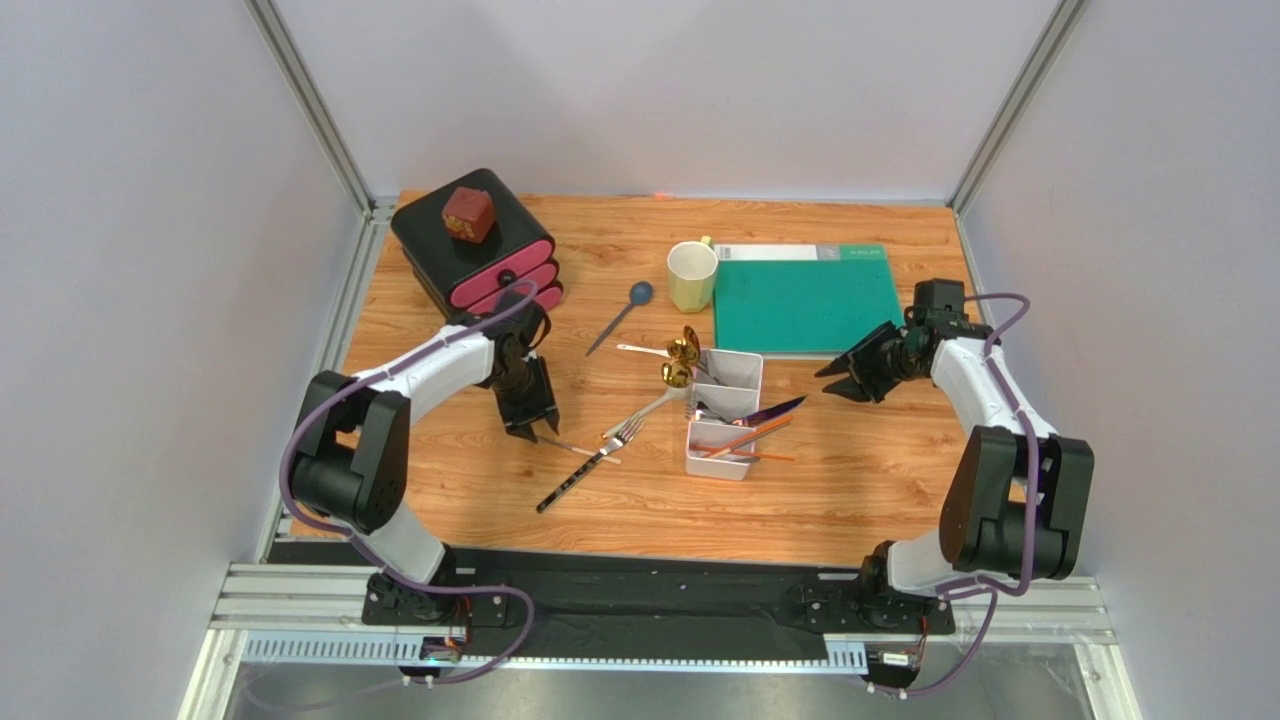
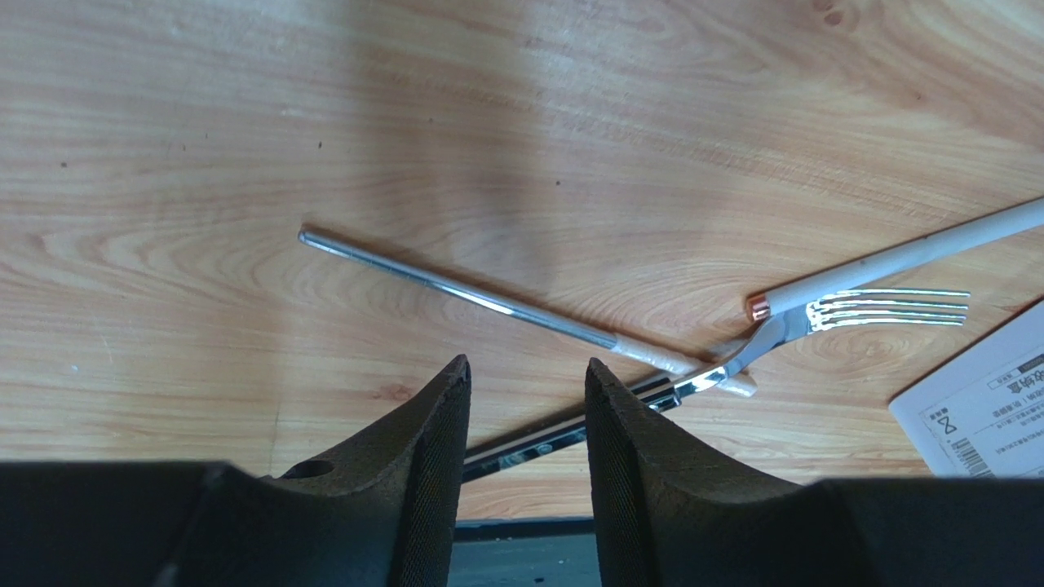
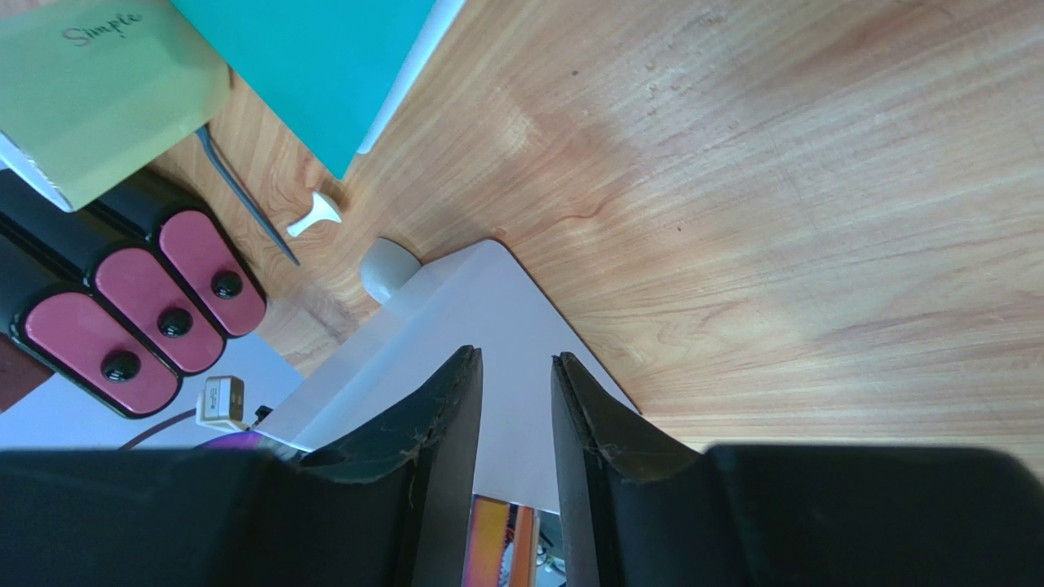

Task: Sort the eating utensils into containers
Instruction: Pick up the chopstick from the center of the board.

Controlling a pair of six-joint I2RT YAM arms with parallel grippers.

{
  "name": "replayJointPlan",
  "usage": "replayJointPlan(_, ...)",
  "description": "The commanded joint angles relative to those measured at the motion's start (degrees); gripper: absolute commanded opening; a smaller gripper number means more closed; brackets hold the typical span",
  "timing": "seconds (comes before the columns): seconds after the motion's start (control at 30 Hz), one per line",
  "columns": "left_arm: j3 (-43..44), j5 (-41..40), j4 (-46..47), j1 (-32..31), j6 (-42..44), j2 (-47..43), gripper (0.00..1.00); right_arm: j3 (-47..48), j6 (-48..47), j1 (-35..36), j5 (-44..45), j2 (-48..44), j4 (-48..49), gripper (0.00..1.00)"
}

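The left fingers hang parted and empty above the table, with a silver chopstick just ahead and a fork handle passing beneath. The right fingers are parted and empty near the white tray.

Plain pale-grey walls enclose a wood-grain tabletop on three sides, with aluminium posts rising at the back corners and a slotted metal rail along the near edge, under soft, even light.
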Motion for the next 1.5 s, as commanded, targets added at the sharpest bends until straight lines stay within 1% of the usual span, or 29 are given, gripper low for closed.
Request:
replayJointPlan(0.0, -1.1, 0.2, -1.5, -0.1, -2.8, -2.4, 0.45, -0.9, -1.6, -0.3, -1.4, 0.1, 0.5, 0.32)
replayJointPlan(0.2, -2.0, -0.6, 1.1, -0.2, -2.1, -0.4, 0.45, -1.3, -2.8, -1.2, -1.7, 0.5, 0.6, 0.32)
replayJointPlan(0.3, -1.1, 0.0, 1.9, -0.2, -2.1, 1.9, 0.45, -1.3, -3.0, -2.0, -2.6, 1.3, 0.5, 0.32)
replayJointPlan(0.53, 0.5, -1.1, 2.2, -0.7, -1.7, 2.9, 0.44, -1.0, -3.3, -2.4, -2.8, 1.2, 0.5, 0.32)
replayJointPlan(0.8, 2.6, -0.9, 1.8, -1.2, -1.3, 4.9, 0.43, -0.5, -3.4, -2.4, -2.9, 1.7, 0.4, 0.32)
replayJointPlan(0.9, 3.8, -1.4, 0.2, -1.8, -0.5, 6.5, 0.41, 0.0, -3.4, -2.5, -2.8, 2.3, 0.5, 0.32)
replayJointPlan(1.1, 3.6, -1.4, -1.1, -3.4, 0.3, 6.8, 0.41, 0.8, -3.3, -2.6, -2.9, 3.0, 0.4, 0.32)
replayJointPlan(1.23, 4.8, -1.0, -1.3, -4.0, 1.1, 9.2, 0.39, 0.8, -3.1, -2.5, -2.9, 3.2, 0.5, 0.31)
replayJointPlan(1.27, 5.3, -1.1, -1.8, -4.2, 1.2, 9.9, 0.38, 0.8, -2.8, -2.7, -2.5, 3.0, 0.4, 0.30)
replayJointPlan(1.37, 8.3, -1.9, -3.3, -5.0, 1.9, 12.3, 0.28, 1.5, -2.5, -2.7, -1.7, 1.9, 0.3, 0.30)
replayJointPlan(1.43, 9.8, -1.3, -3.7, -5.1, 2.0, 13.8, 0.10, 1.8, -2.3, -2.8, -2.1, 2.1, 0.0, 0.30)
replayJointPlan(1.47, 10.3, -1.2, -4.0, -5.1, 2.1, 14.2, 0.04, 2.1, -2.3, -2.8, -2.1, 2.1, 0.0, 0.30)
